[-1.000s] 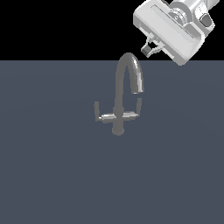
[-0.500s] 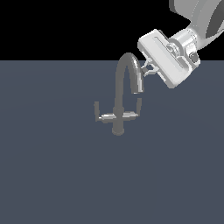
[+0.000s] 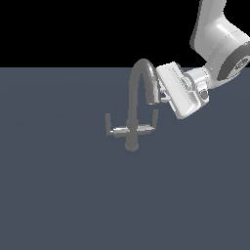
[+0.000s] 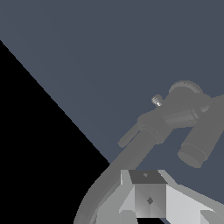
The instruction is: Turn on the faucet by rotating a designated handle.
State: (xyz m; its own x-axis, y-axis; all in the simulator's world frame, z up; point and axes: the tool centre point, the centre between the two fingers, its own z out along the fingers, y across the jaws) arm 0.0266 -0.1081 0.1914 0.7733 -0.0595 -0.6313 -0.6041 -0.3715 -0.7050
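On the dark blue-grey bench, the small grey metal faucet (image 3: 133, 117) stands; its thin dark-grey upright handle (image 3: 155, 116) lies below my white gripper (image 3: 161, 95), beside the spout. Jaws' state: I cannot tell.

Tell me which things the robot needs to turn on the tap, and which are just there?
Needed for the job:
the faucet
the handle, the dark-grey lever on the spout's side
the gripper

Just there:
the lighter grey lever on the other crossbar arm
the grey surface
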